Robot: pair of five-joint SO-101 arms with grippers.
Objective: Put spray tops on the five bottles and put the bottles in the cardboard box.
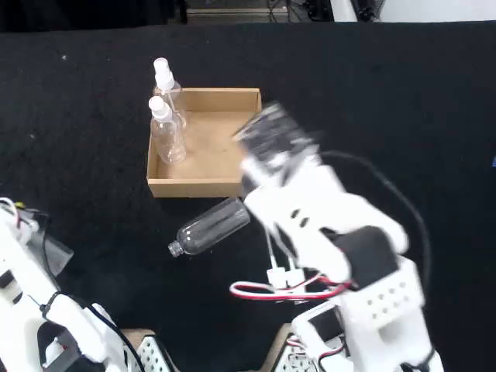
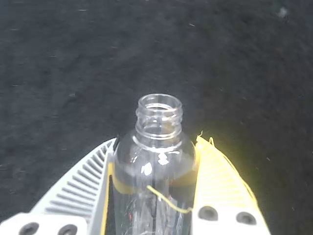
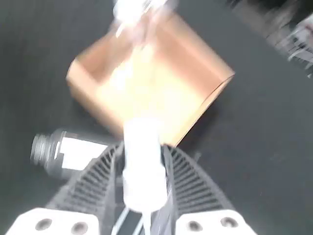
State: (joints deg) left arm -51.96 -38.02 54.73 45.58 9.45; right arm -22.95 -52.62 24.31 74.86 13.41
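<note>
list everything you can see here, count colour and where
box: 1, brown cardboard, mid table
capped bottles: 2, clear with white tops, upright at the box's left side
lying bottle: 1, clear, no top, on its side on the table in front of the box
held bottle: 1, clear, no top, in the left gripper
spray tops: 3, white, one in the right gripper, two lying on the table by the right arm
table: 1, black
left gripper: white and yellow, shut on held bottle
right gripper: white, shut on spray top, near the box

Black cloth-covered table (image 1: 403,93), with cables (image 1: 310,9) and a pale surface (image 1: 422,8) beyond its far edge
</note>
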